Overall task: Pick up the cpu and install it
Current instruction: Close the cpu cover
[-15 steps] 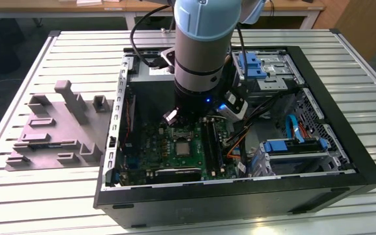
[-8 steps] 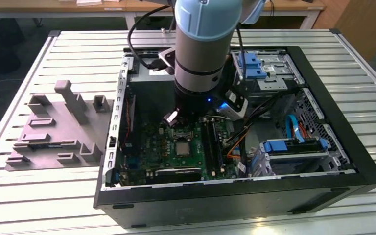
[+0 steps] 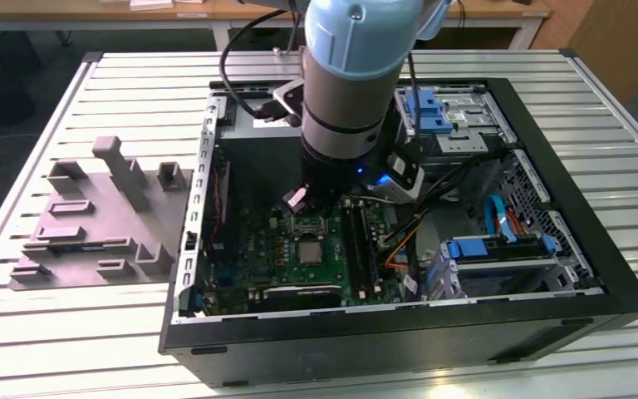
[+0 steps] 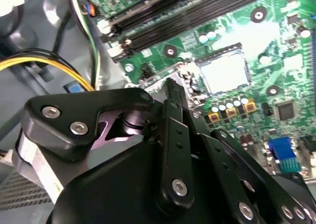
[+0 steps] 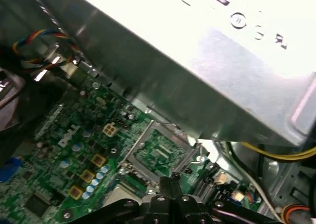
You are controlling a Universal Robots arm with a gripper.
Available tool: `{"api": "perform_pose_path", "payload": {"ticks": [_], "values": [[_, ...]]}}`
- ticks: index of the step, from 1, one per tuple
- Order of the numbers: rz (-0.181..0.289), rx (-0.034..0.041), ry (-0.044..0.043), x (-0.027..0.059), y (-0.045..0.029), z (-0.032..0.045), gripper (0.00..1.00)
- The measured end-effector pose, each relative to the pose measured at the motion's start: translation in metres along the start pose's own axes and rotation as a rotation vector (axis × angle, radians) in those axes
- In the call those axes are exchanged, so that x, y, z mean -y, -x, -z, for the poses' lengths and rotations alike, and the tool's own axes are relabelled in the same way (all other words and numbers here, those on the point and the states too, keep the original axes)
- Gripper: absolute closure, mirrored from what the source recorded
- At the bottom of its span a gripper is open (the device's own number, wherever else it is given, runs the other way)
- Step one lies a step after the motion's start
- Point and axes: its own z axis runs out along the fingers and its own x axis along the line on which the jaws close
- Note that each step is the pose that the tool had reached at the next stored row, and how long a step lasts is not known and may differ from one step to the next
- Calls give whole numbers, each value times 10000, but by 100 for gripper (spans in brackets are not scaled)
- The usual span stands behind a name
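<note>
Grey plastic tray (image 3: 86, 241) with upright blocks lies by the slatted table's (image 3: 31, 332) edge at the exterior view's left. Just beside it, a black computer case (image 3: 408, 332) lies open on its side, covering the table's middle and reaching close to the edge at the exterior view's right.

The arm (image 3: 347, 75) comes straight down into the case over the green motherboard (image 3: 286, 266). The cpu (image 3: 311, 252) sits flat in the socket near the middle of that board, its pale top facing up, with nothing gripping it.

In both wrist views the gripper (image 4: 170, 86) has its two black fingers (image 5: 165, 184) pressed together tip to tip. It hangs over the board just beside the cpu, close to a square metal frame (image 5: 158, 152) at the socket. I cannot tell whether the tips touch that frame. A silver metal box (image 5: 197, 61) stands behind it in the first wrist view.

Further toward the exterior view's right run dark memory slots (image 3: 355, 237), then orange and yellow cables (image 3: 402, 237), then blue drive brackets (image 3: 494, 247) near the case's wall.
</note>
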Motion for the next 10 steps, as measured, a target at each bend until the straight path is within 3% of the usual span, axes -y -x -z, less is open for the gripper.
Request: {"api": "perform_pose_path", "payload": {"ticks": [3, 10], "values": [[29, 36, 59, 35, 56, -7, 89], [232, 15, 90, 76, 139, -20, 89]]}}
